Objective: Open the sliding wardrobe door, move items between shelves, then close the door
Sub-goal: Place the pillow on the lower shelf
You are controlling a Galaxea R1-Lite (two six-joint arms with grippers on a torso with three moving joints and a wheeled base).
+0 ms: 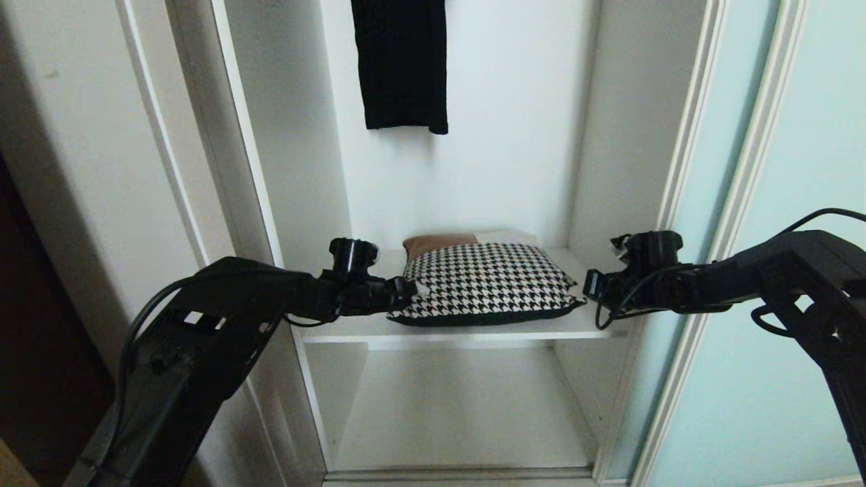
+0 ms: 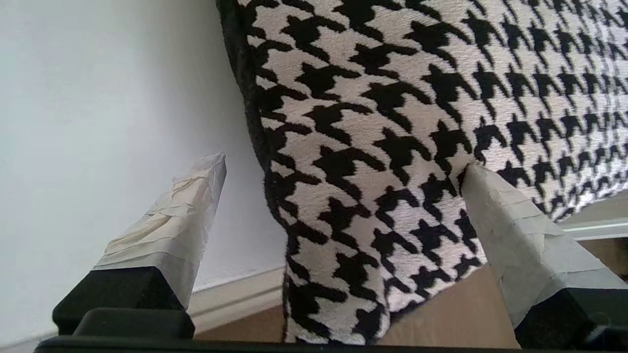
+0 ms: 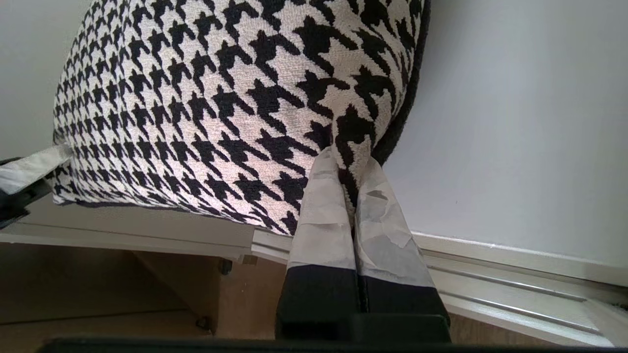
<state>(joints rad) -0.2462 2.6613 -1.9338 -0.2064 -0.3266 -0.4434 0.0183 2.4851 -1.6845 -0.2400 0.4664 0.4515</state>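
Landmark is the cushion [image 1: 486,282], lying flat on the upper shelf [image 1: 582,326] with its front edge near the shelf lip.

Left of it: left gripper [image 2: 343,196] has its jaws apart, straddling the cushion's left corner. One taped finger [image 2: 510,230] touches the houndstooth face, the other is off the fabric on the wall side. Nothing is clamped.

Right of it: right gripper [image 3: 349,181] is closed tight on a pinch of fabric at the cushion's right corner.

Further right: sliding wardrobe door [image 1: 798,203] is slid aside, so the opening is clear.

Risks:
- One-sided hold. If the right arm lifts before the left closes, the cushion likely swings or twists.
- The thin pinch could slip out of the tape.
- The left jaw may close on air, or only graze the seam.
- A sagging cushion could snag the shelf edge.

No brands, labels or readable text anywhere.
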